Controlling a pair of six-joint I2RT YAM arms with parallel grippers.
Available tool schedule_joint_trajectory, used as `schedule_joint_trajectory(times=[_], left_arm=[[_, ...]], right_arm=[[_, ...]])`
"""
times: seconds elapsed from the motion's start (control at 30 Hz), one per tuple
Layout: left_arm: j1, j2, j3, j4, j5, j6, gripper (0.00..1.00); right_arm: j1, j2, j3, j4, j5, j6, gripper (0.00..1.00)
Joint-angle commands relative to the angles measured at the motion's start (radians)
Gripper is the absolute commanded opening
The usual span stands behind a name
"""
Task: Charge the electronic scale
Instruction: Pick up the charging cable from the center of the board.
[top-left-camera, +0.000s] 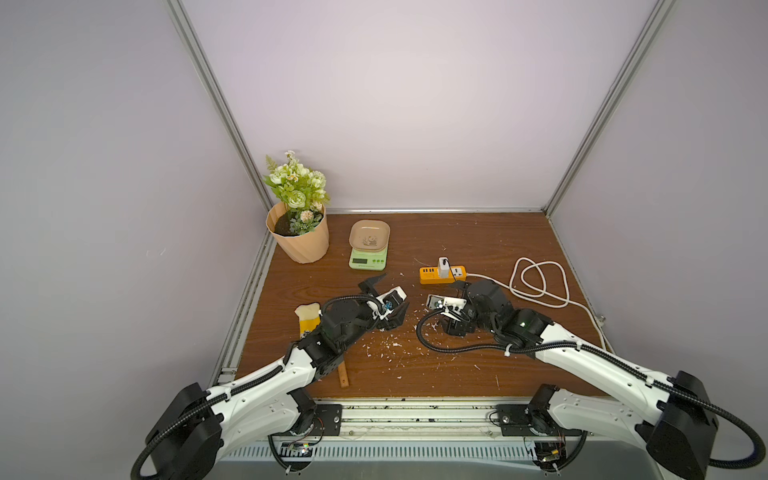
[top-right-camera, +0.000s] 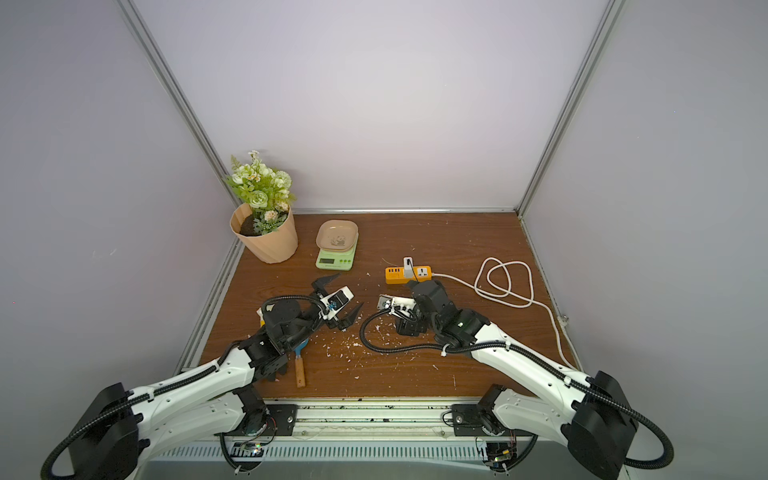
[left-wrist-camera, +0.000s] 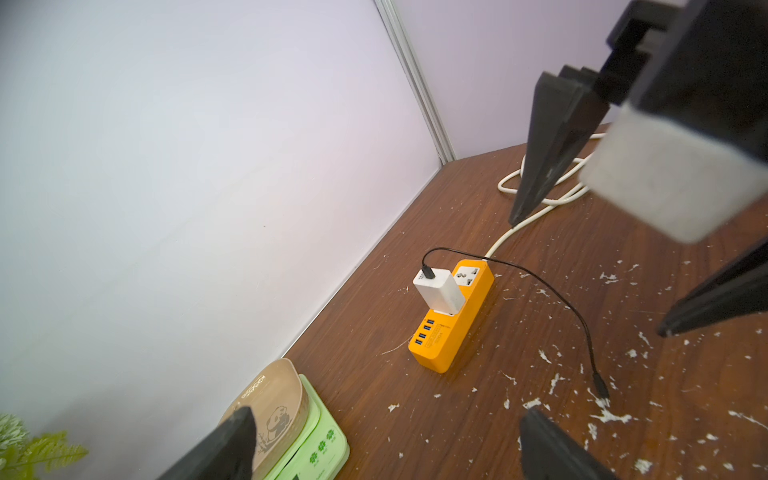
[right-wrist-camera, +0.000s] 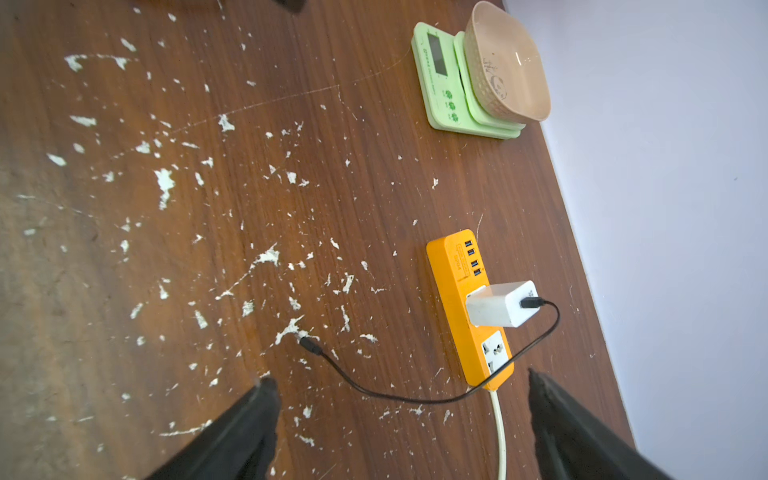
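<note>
Brown table (top-left-camera: 478, 232), flaked white. The electronic scale (top-left-camera: 368, 249) sits at the back near the wall, just beside the flower pot (top-left-camera: 299, 241), display side facing the arms. The orange power strip (top-left-camera: 432, 275) lies well to its right, white adapter (top-left-camera: 444, 268) plugged in. The left gripper (top-left-camera: 395, 291) is wide open and empty, just in front of the scale, so it is the nearer arm to it. The right gripper (right-wrist-camera: 401, 382) also has its jaws spread wide with nothing held, well above the table in front of the strip. Key relation: the black cable (right-wrist-camera: 415, 400) loops from the adapter across the right gripper's opening, and its free plug (right-wrist-camera: 309, 345) lies flat on the table ahead of the jaws. The plug's long axis is diagonal, tip away from the strip, and it rests between both grippers. Both top views hide the plug under the arms; only the wrist views show it (left-wrist-camera: 600, 384). The scale's charging port shows in no view.
</note>
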Motion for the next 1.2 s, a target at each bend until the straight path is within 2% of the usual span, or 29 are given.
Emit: schedule_joint_trajectory(times=[0.0,0.57,1.17], left_arm=[[0.000,-0.020,-0.012,0.025,-0.006,0.008,0.99],[0.001,-0.019,-0.006,0.013,0.004,0.011,0.98],[0.001,-0.149,-0.034,-0.022,0.012,0.021,0.98]], right_arm=[[0.004,0.035,0.006,0.038,-0.033,-0.065,0.94],[-0.006,0.115,-0.043,0.089,-0.030,-0.127,0.91],[-0.120,0.274,-0.020,0.105,-0.032,-0.189,0.81]])
